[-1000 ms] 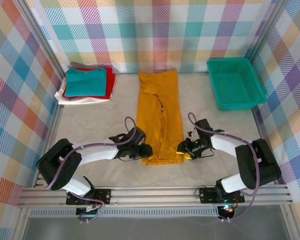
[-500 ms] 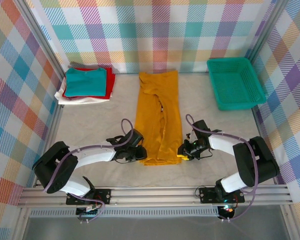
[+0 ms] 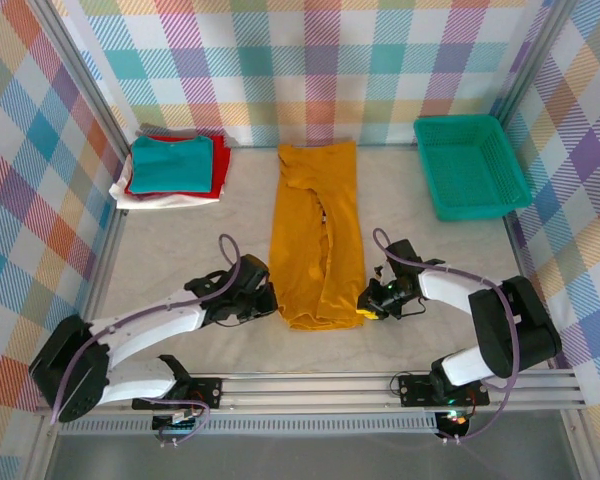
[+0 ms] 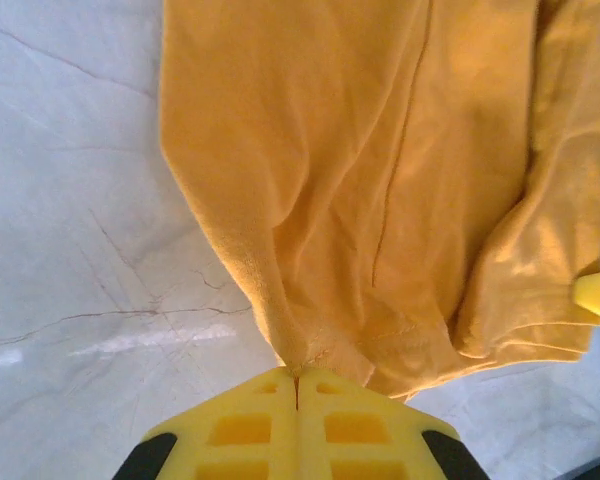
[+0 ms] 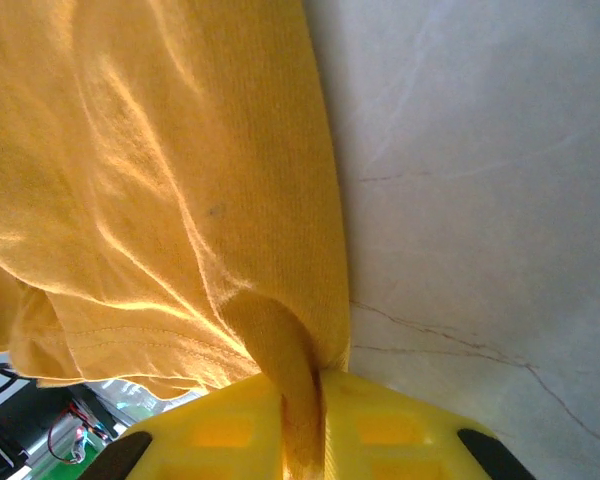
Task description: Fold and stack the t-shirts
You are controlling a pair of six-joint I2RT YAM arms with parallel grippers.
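Note:
The mustard-yellow t-shirt (image 3: pixel 315 230) lies folded into a long narrow strip down the middle of the table, with its hem toward me. My left gripper (image 3: pixel 270 303) is at the hem's near left corner. In the left wrist view its yellow jaws (image 4: pixel 298 385) are shut, with the tee's (image 4: pixel 360 170) corner pinched at their tip. My right gripper (image 3: pixel 365 300) is at the near right corner. It (image 5: pixel 302 400) is closing on a fold of the tee (image 5: pixel 160 170) that runs between the pads. Folded t-shirts (image 3: pixel 172 165) are stacked at the back left, teal on top of red and white.
A green mesh basket (image 3: pixel 470 165) stands at the back right. Plaid walls enclose the table on three sides, and a metal rail runs along the near edge. Pale table surface (image 3: pixel 180 240) lies between the stack and the yellow tee.
The left gripper has closed and the right one is still closing on the hem corners of the yellow tee. The left gripper has shifted slightly left, away from the hem. The right one has barely moved.

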